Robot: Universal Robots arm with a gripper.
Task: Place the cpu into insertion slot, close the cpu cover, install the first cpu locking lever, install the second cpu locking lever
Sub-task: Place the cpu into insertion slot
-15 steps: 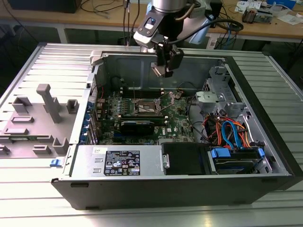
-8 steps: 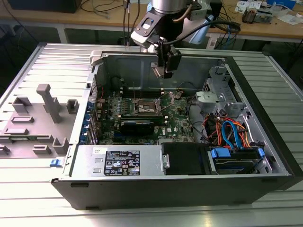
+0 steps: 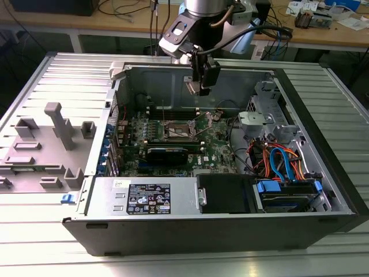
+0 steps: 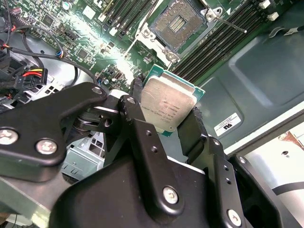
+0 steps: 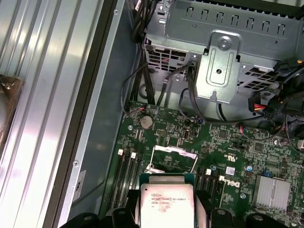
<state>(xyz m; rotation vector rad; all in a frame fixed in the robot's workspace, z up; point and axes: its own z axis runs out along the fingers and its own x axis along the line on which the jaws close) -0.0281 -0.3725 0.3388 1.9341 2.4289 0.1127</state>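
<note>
While the gripper [image 4: 165, 108] has its two black fingers [image 4: 191, 135] clamped on opposite edges of the cpu [image 4: 168, 107], the chip hangs in the air over the open case [image 3: 202, 238], touching nothing else. It is a flat square with a dull silver lid bearing faint print, set on a green base that shows as a thin border; the lid faces the cameras in both wrist views. In the first wrist view the cpu [image 5: 166, 208] sits over the green board [image 5: 228, 152].

In the exterior view the gripper [image 3: 203, 82] is well above the board, near the case's back wall, and the slot [image 3: 177, 131] lies below it and a little to the exterior view's left. The slot [image 4: 178, 21] is bare, its dark contact field ringed by a silver frame, and a thin wire lever [image 4: 231, 26] sticks out beside it.

Rows of black memory slots [image 4: 218, 40] flank the slot on both sides. A black card [image 3: 166, 154] lies just in front of it, and a grey drive cage [image 5: 223, 61] with loose cables [image 3: 277, 158] stands to the exterior view's right. Nothing covers the slot.
</note>
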